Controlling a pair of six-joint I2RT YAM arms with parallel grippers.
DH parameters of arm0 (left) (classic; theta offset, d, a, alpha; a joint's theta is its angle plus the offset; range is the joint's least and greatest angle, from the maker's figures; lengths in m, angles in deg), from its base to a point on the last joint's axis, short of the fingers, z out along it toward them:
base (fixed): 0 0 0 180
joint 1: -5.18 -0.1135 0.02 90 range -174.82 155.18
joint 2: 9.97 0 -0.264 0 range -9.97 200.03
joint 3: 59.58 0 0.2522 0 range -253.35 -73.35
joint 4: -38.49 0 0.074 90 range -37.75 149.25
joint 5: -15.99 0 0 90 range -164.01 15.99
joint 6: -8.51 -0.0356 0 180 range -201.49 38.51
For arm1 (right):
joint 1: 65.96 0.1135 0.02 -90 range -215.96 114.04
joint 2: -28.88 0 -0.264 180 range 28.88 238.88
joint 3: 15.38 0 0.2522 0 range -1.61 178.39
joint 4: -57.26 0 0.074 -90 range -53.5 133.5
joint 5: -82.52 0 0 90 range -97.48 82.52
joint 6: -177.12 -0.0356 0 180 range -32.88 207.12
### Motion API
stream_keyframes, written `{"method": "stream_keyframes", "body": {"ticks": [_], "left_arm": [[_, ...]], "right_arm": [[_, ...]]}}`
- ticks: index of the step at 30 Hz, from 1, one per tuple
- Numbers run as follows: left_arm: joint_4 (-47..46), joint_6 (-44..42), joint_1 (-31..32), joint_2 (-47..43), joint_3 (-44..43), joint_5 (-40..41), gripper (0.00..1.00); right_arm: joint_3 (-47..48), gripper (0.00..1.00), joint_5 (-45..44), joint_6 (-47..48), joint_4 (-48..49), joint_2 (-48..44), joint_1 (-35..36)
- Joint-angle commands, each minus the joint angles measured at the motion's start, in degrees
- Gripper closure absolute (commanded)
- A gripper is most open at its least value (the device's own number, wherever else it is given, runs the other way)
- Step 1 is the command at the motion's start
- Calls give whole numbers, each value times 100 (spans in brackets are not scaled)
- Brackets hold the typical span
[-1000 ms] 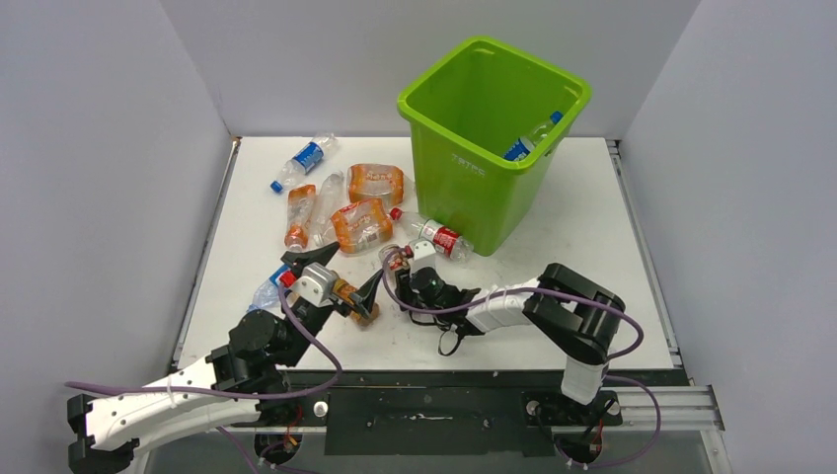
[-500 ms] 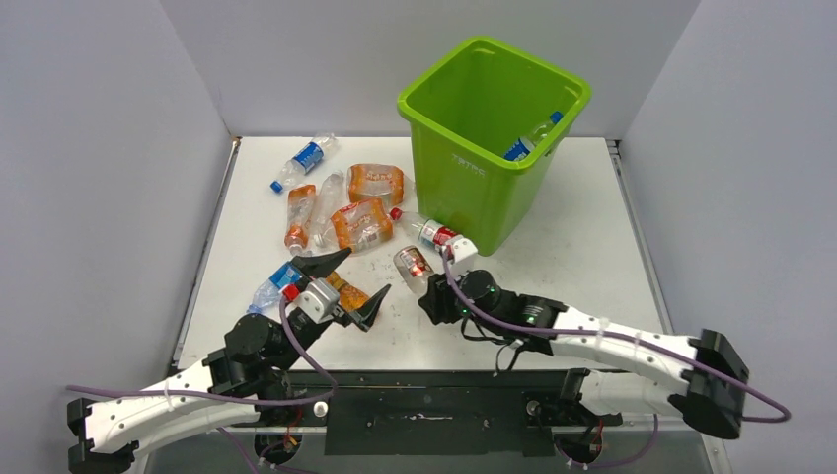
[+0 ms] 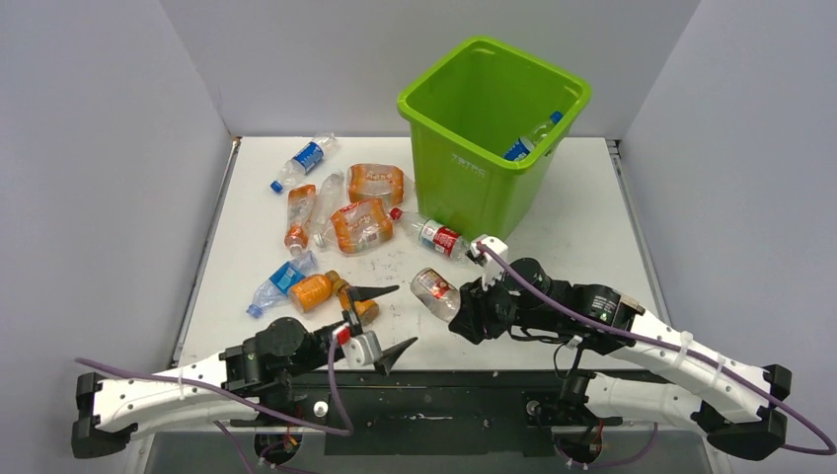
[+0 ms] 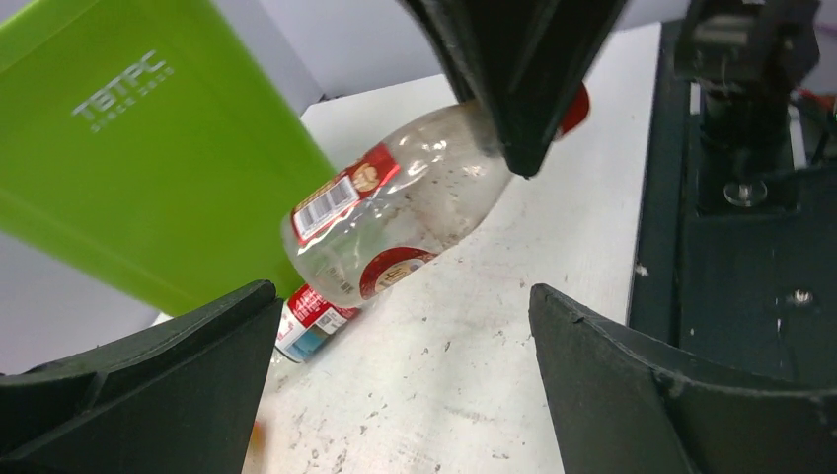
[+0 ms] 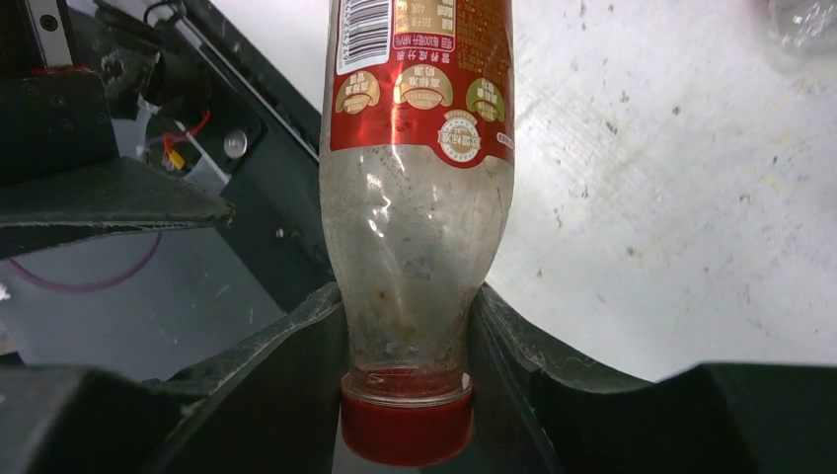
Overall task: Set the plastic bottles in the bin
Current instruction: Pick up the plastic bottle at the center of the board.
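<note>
My right gripper [image 3: 466, 304] is shut on the neck of a clear plastic bottle [image 3: 434, 291] with a red label, held tilted above the table. In the right wrist view the bottle [image 5: 419, 188] stands between my fingers with its red cap [image 5: 405, 430] toward the camera. The left gripper [image 3: 387, 319] is open and empty near the table's front edge, facing the held bottle [image 4: 395, 217]. The lime-green bin [image 3: 434, 114] stands at the back with a blue-labelled bottle [image 3: 528, 138] inside. Several more bottles lie left of the bin, among them an orange one [image 3: 314, 291] and a red-labelled one [image 3: 434, 237].
The green bin wall [image 4: 118, 148] fills the upper left of the left wrist view, with the red-labelled bottle [image 4: 311, 321] lying at its foot. Grey walls close in the table on three sides. A black rail [image 3: 434, 390] runs along the near edge.
The right arm has swung out to the right and lifted the red-labelled bottle off the table. The left arm has drawn back toward the front edge, leaving the orange bottles.
</note>
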Motion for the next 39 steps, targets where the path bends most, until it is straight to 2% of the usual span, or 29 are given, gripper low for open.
{"method": "stream_keyframes", "body": {"ticks": [1,6,11,15,21,28,31,32,34,36,37,38,39], "left_arm": [[273,-1211,799,253,-55,630,4],[132,-2284,1633,721,67,2035,4],[-533,-2930,1932,1060,332,2934,4],[-842,-3142,2032,1084,475,3104,3],[-1152,-2965,2027,1190,471,3064,0],[-947,-2650,2032,1408,324,2986,24],[-926,-2560,2034,1365,289,2904,46],[-887,-2550,2034,1344,278,2891,53],[-755,-2492,2031,1331,207,2920,65],[-647,-2394,2035,1318,135,2970,76],[-587,-2320,2035,1296,98,2960,80],[-551,-2249,2035,1276,82,2943,84],[-526,-2168,2032,1256,66,2913,89]], "right_arm": [[438,95,469,-120,-832,180,34],[713,95,877,-101,-990,492,42],[927,95,1189,-105,-1009,736,66],[990,95,1471,-125,-988,844,153],[901,95,1602,-73,-841,997,305],[1103,95,1613,-148,-590,1200,513],[1207,93,1488,-171,-623,1237,524],[1241,82,1433,-174,-633,1233,520],[1311,44,1328,-247,-591,1184,521],[1377,18,1209,-370,-461,1084,525],[1412,7,1123,-430,-396,1029,522],[1508,1,1001,-485,-361,974,521],[1555,2,778,-545,-349,900,525]]}}
